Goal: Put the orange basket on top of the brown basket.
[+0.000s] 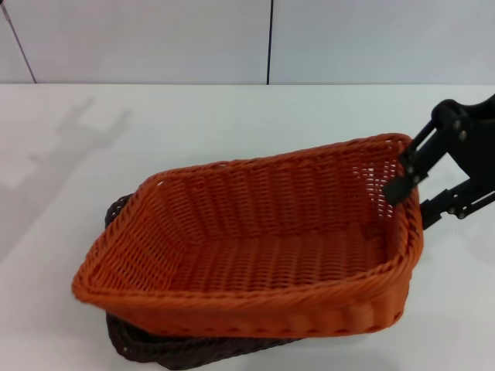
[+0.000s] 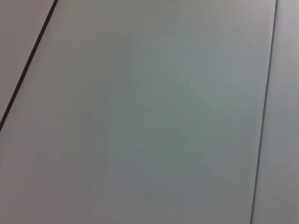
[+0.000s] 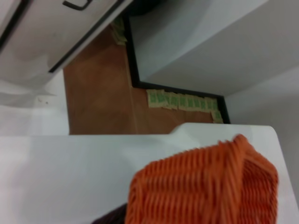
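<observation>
Desk (image 1: 116,154): white, bare surface wide open on the left and toward the back wall; less room on the right, where the arm comes in.

Orange basket (image 1: 255,239): sits over the brown basket, tilted, right end raised, left end low. Its front rim overhangs the dark one below. In the right wrist view the orange basket's end (image 3: 205,186) fills the near field, with the desk edge and brown floor beyond.

Brown basket (image 1: 155,352): flat on the desk, mostly covered; only a front-left strip and a bit of its back-left corner show past the orange weave.

Right claw (image 1: 408,195): at the orange basket's right rim, one finger inside the wall, the other outside, closed down on the rim; the contact itself is probably firm but partly hidden.

Left claw: out of sight; its wrist view shows only pale panels.
</observation>
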Motion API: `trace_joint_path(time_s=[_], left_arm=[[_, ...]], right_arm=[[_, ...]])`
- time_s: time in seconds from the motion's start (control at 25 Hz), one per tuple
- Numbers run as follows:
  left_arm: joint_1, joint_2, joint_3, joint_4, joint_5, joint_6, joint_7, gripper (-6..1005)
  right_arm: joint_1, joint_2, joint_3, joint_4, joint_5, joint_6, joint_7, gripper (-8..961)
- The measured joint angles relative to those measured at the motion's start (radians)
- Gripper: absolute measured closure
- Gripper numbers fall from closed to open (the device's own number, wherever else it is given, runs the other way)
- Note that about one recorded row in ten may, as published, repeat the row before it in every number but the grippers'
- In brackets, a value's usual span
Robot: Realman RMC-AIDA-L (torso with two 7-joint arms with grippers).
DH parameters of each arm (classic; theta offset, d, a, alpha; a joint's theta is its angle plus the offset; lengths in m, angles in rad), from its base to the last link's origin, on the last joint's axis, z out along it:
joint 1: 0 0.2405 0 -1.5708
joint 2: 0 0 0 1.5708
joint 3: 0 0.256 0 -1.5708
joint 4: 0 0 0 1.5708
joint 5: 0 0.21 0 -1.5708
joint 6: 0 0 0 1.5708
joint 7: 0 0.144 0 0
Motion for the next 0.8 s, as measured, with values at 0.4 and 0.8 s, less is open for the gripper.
trace_joint_path(time_s=[0.4, 0.8], left_arm=[[0.012, 0.0, 0.002, 0.0, -0.024, -0.019, 0.0, 159], [0.013, 0.005, 0.0, -0.009, -0.032, -0.026, -0.011, 159]], right_arm=[[-0.009, -0.005, 0.117, 0.047, 0.007, 0.119, 0.008, 311], [-0.042, 0.003, 0.357, 0.208, 0.074, 0.276, 0.012, 312]])
